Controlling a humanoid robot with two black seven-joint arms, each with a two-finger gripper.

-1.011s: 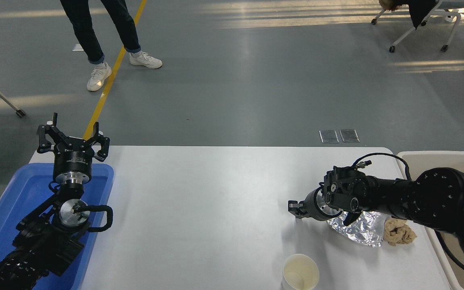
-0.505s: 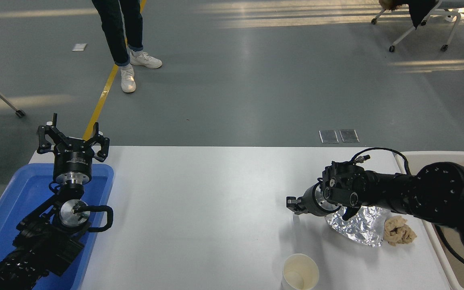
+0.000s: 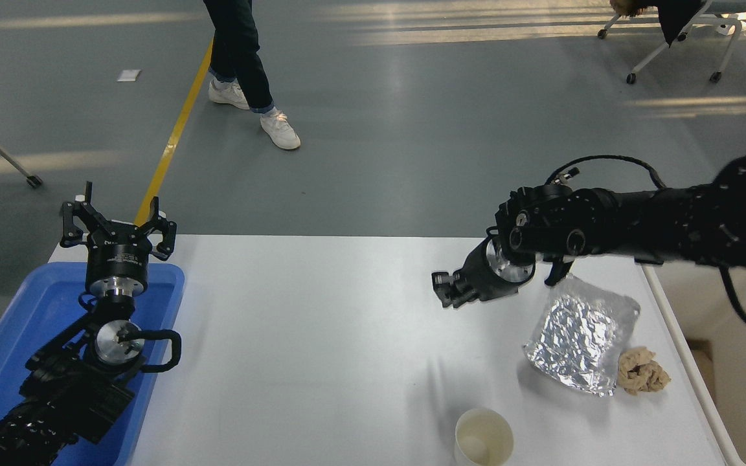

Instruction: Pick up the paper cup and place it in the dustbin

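While the right pincer (image 3: 445,291) hangs empty above mid-bench, fingers look together; paper cup (image 3: 484,438) stands upright at the bench's (image 3: 321,336) 6 o'clock edge, at 5 o'clock from the pincer. Left pincer (image 3: 116,226) parked over blue tray (image 3: 17,336), fingers apart.

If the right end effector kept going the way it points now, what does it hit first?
Likely bare table: the right end effector points left and slightly down, nothing ahead. The paper cup sits off that line; depth is uncertain.
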